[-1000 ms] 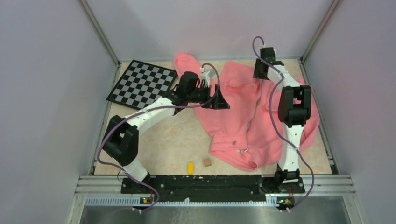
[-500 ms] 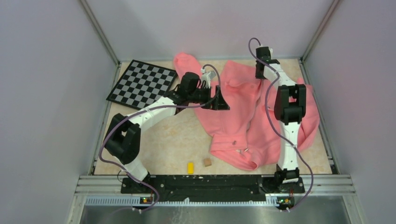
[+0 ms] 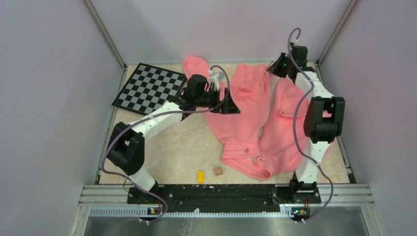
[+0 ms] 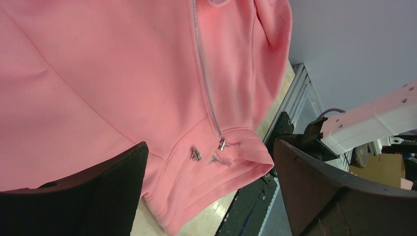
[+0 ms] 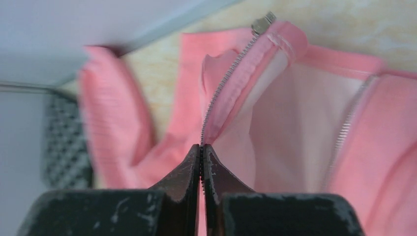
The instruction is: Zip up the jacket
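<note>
Right claw (image 5: 202, 147) pinches the zipper tape (image 5: 220, 93) of the jacket (image 3: 246, 123), likely holding it taut. Left claw (image 4: 211, 187), released, should next grasp the zipper pull (image 4: 222, 144).

Checkerboard (image 5: 64, 142) blurred, partly hidden behind the jacket (image 5: 295, 123).

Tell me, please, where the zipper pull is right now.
Top view: the zipper pull sits at the far edge of the jacket, just by the tips of the right claw.
</note>
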You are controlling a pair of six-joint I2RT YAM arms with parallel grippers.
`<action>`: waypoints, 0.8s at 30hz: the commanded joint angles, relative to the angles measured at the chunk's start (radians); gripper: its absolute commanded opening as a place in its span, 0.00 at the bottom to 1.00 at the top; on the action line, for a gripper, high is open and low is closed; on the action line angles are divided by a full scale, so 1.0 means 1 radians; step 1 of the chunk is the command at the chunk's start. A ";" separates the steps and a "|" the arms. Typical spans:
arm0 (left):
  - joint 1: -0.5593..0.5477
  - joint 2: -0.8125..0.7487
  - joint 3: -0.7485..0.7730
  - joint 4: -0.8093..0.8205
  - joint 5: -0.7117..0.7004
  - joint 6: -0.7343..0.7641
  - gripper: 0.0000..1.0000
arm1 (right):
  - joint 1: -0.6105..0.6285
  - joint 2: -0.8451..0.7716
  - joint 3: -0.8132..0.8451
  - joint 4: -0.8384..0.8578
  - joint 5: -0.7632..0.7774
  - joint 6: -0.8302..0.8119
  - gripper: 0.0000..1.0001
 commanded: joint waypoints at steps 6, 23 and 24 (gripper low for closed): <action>0.049 -0.049 0.055 0.064 0.031 -0.046 0.99 | -0.064 -0.235 -0.513 1.031 -0.617 0.813 0.00; 0.105 0.200 0.145 0.310 0.107 -0.243 0.92 | 0.019 -0.121 -0.902 1.186 -0.699 0.602 0.00; 0.113 0.221 0.154 0.323 0.103 -0.252 0.91 | 0.035 -0.118 -0.902 1.153 -0.697 0.571 0.00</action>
